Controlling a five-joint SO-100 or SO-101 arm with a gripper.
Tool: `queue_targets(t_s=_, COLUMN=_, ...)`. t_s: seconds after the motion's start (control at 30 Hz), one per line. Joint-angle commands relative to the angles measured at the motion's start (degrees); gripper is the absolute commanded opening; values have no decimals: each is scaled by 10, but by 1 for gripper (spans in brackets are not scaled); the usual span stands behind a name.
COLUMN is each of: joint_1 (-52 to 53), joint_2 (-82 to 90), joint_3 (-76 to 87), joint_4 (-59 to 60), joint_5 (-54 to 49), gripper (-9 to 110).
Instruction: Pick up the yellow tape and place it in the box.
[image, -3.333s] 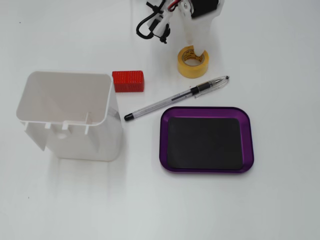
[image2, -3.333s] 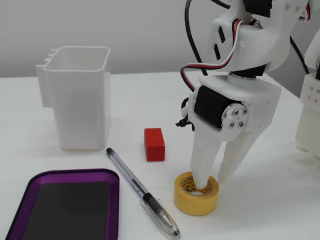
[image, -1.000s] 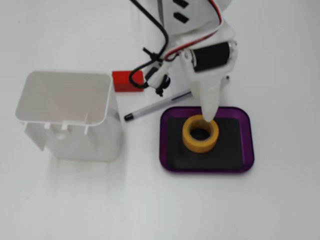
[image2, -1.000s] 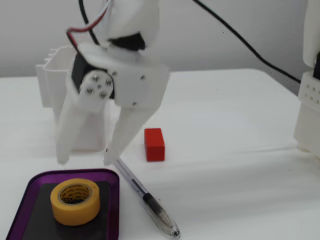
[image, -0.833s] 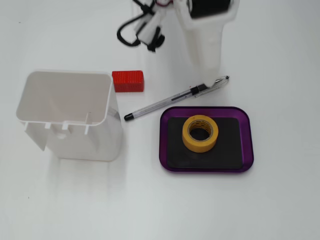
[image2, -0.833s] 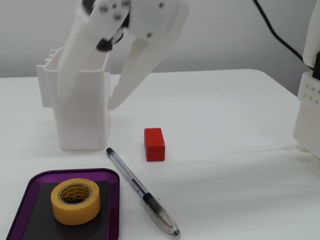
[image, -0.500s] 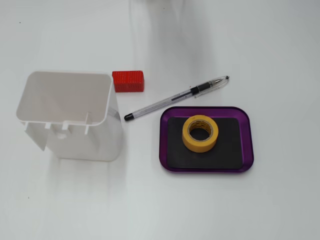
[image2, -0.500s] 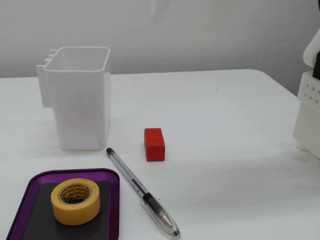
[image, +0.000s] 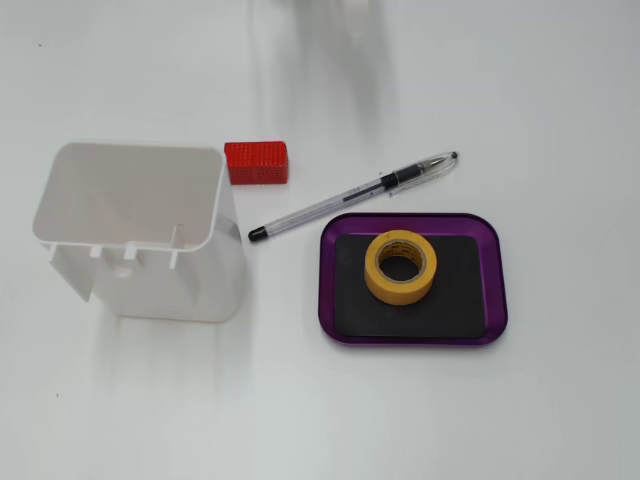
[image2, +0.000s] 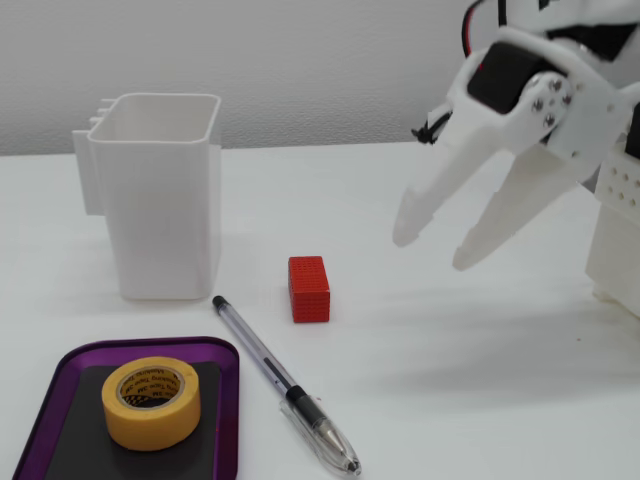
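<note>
The yellow tape lies flat on the black bottom of the box, a shallow purple tray. Nothing touches the roll. In a fixed view from the side, my white gripper hangs in the air at the right, well away from the tray, with its two fingers spread apart and nothing between them. In a fixed view from above the gripper itself is out of frame; only a faint blur shows at the top edge.
A tall white open-topped bin stands on the white table. A red block and a pen lie between bin and tray. The arm's white base is at the right edge.
The tape went from the table into the purple tray and was let go. The arm then lifted away and now appears open on the right of the side view.
</note>
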Motion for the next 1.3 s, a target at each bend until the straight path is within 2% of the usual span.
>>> queue_targets(t_s=0.0, joint_1=-2, joint_2=76, joint_3=96, joint_4=-45, joint_5=5, gripper=17)
queue_targets(t_s=0.17, joint_1=-2, joint_2=163, joint_3=185, joint_4=-40, joint_5=12, gripper=17)
queue_targets(t_s=0.4, joint_1=23, joint_2=258, joint_3=268, joint_4=-40, joint_5=121, gripper=17)
queue_targets(t_s=0.63, joint_1=39, joint_2=318, joint_3=273, joint_4=-9, joint_5=117, gripper=15)
queue_targets(t_s=0.77, joint_1=39, joint_2=318, joint_3=273, joint_4=-7, joint_5=119, gripper=-1)
queue_targets(t_s=1.27, joint_1=36, joint_2=319, joint_3=273, joint_4=-11, joint_5=118, gripper=0)
